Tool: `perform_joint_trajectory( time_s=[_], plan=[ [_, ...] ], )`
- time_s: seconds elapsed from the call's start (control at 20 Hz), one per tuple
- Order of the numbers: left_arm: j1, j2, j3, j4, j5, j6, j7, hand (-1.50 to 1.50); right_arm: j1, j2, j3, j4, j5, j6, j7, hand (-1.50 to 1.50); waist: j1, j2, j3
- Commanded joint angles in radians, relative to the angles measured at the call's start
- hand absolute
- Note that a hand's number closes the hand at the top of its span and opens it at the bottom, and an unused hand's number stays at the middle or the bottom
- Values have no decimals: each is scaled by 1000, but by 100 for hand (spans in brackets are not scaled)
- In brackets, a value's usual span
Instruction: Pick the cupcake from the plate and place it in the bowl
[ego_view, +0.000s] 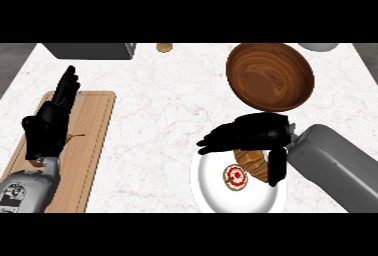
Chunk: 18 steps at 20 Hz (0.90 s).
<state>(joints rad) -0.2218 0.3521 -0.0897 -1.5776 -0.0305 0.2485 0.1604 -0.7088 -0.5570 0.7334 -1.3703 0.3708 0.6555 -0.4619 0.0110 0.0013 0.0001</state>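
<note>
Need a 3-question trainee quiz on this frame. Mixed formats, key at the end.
1. True or false: the cupcake already lies in the wooden bowl.
2. Which hand has its fingers and thumb open at the cupcake? A) left hand B) right hand
3. Fill in: the left hand rests open, fingers up, over the ___.

Key: 1 false, the cupcake is on the white plate. 2 B. 3 cutting board.

right hand (255, 130) open at cupcake (249, 167) | over plate (214, 194) | bowl (269, 75) beyond
</note>
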Motion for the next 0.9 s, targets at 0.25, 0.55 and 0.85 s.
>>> perform_joint_trajectory(
  time_s=[0.25,0.55,0.85],
  plan=[
    [57,-13,37,-20,-18,-34,-38,0,36,78,8,39,121,60,-35,-150,-4,-2,0],
    [-24,0,83,27,-15,-71,2,0,90,140,68,164,248,-53,-119,-150,-6,0,0],
    [-79,-45,86,56,-43,-62,18,0,89,195,45,236,302,-76,-171,-150,-9,1,0]
  ],
)
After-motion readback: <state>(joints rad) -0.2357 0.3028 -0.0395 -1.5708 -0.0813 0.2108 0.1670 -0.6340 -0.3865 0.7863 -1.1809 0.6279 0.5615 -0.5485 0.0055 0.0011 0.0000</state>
